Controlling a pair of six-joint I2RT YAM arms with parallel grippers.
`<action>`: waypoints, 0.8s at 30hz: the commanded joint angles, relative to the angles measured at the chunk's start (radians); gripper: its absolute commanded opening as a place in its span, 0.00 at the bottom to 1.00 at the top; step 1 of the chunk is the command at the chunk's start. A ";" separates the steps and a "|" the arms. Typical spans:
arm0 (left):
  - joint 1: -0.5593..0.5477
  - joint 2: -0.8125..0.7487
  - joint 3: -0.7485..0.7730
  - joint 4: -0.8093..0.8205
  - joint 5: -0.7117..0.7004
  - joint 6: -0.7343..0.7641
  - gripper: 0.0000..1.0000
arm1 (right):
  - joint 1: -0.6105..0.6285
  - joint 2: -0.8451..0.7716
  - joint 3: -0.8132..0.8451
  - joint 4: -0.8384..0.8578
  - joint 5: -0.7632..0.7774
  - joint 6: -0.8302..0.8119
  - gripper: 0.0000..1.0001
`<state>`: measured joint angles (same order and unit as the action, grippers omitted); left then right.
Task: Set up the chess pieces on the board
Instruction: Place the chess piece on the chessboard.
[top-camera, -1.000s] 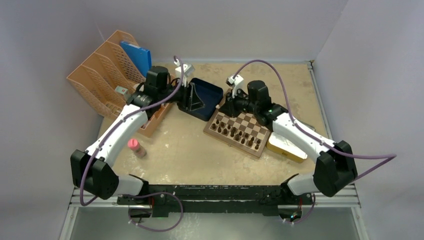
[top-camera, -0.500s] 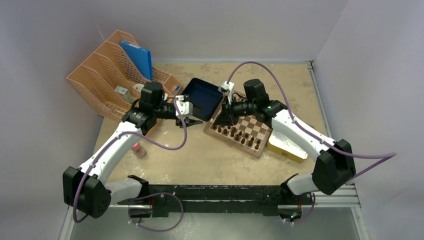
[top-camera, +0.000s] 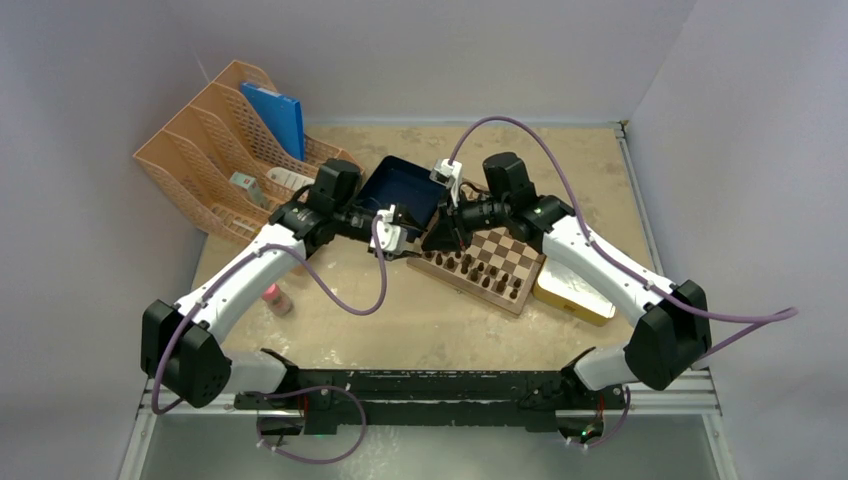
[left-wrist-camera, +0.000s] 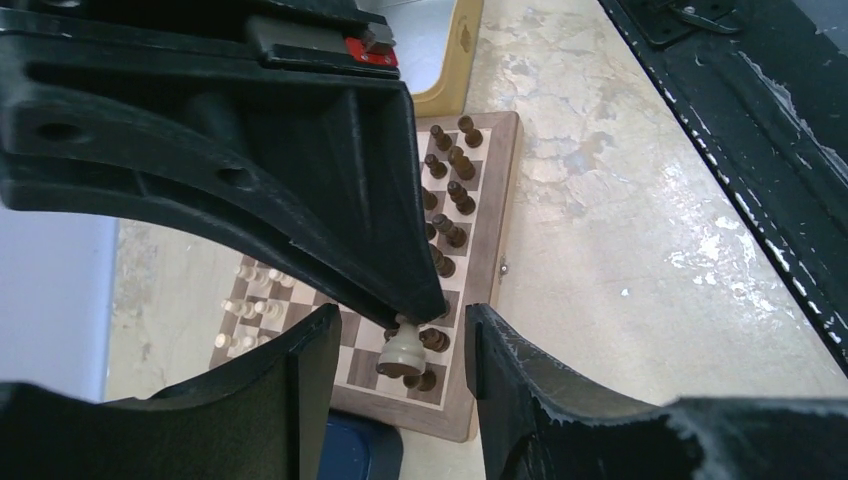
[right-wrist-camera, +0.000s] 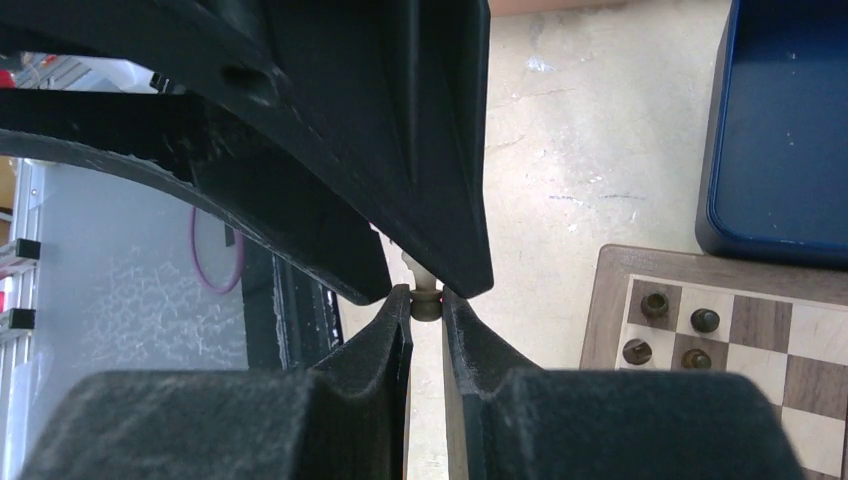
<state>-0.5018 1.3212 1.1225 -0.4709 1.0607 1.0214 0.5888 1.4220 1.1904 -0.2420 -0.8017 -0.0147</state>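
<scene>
My right gripper (top-camera: 437, 235) hangs over the left corner of the board (top-camera: 462, 289), shut on a pale cream chess piece (right-wrist-camera: 425, 306). In the left wrist view that piece (left-wrist-camera: 402, 352) hangs base-first from the right gripper's black fingertips (left-wrist-camera: 425, 300). My left gripper (left-wrist-camera: 403, 330) faces it, jaws open on either side of the piece without touching it. In the top view the left gripper (top-camera: 403, 222) is tip to tip with the right one. Dark pieces (left-wrist-camera: 447, 190) fill the near rows of the board, and several cream pieces (left-wrist-camera: 252, 290) stand at the far side.
A dark blue tray (top-camera: 400, 183) lies just behind the two grippers. A shiny gold-toned tray (top-camera: 572, 297) sits right of the board. An orange file rack (top-camera: 215, 165) fills the back left, and a pink bottle (top-camera: 272, 297) lies near my left arm.
My left arm swung from the blue tray down to the board's left corner, its jaws now around the held piece. My right gripper moved toward the front over the board's left corner to meet it.
</scene>
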 joint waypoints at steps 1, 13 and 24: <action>-0.010 0.011 0.056 -0.052 0.009 0.098 0.47 | 0.003 -0.006 0.050 0.006 -0.020 0.008 0.14; -0.020 0.029 0.089 -0.074 -0.045 0.095 0.30 | 0.003 0.006 0.068 -0.004 -0.012 -0.003 0.14; -0.021 -0.020 0.017 0.154 -0.137 -0.136 0.00 | -0.006 -0.061 -0.005 0.229 -0.006 0.287 0.18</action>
<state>-0.5175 1.3479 1.1652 -0.5098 0.9649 1.0096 0.5827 1.4254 1.2064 -0.2081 -0.7906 0.0967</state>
